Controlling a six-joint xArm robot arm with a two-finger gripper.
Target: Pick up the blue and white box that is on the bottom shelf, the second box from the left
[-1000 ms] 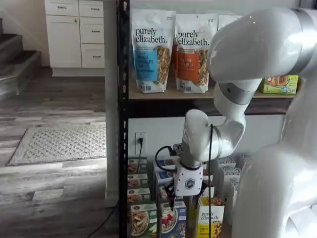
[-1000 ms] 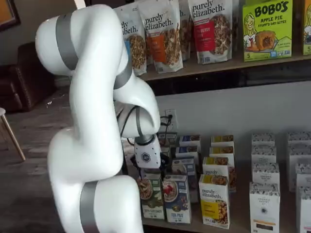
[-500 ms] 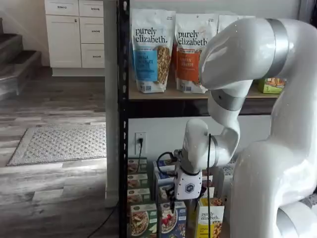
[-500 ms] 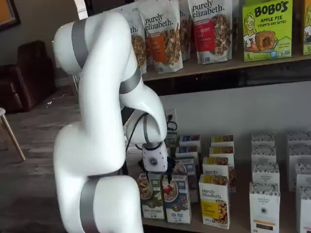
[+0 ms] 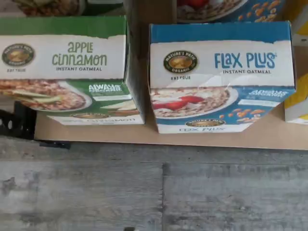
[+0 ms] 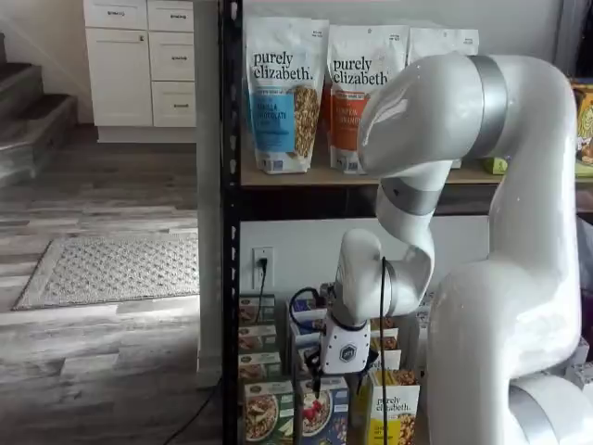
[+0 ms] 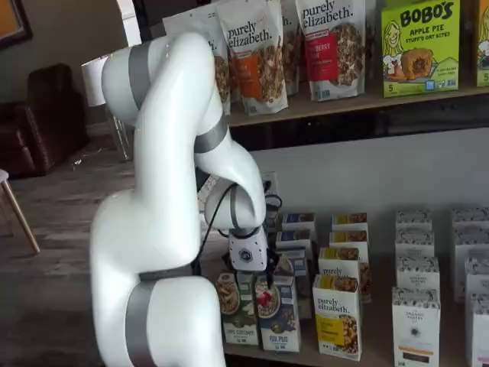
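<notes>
Tool (image 7: 263, 280) above blue and white box (image 7: 277, 313) (front row)

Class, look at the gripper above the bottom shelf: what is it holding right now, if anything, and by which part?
Nothing. The gripper hangs above the blue and white box, its fingers not closed on it.

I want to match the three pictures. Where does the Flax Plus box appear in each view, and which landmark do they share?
Wrist view: the blue and white box fills the upper part, seen from above, near the shelf board's front edge.
Shelf view: low at the bottom edge, front row, under the gripper.
Shelf view: front row of the bottom shelf, under the gripper.
Shared landmark: the green box right beside it, also seen in both shelf views.
</notes>
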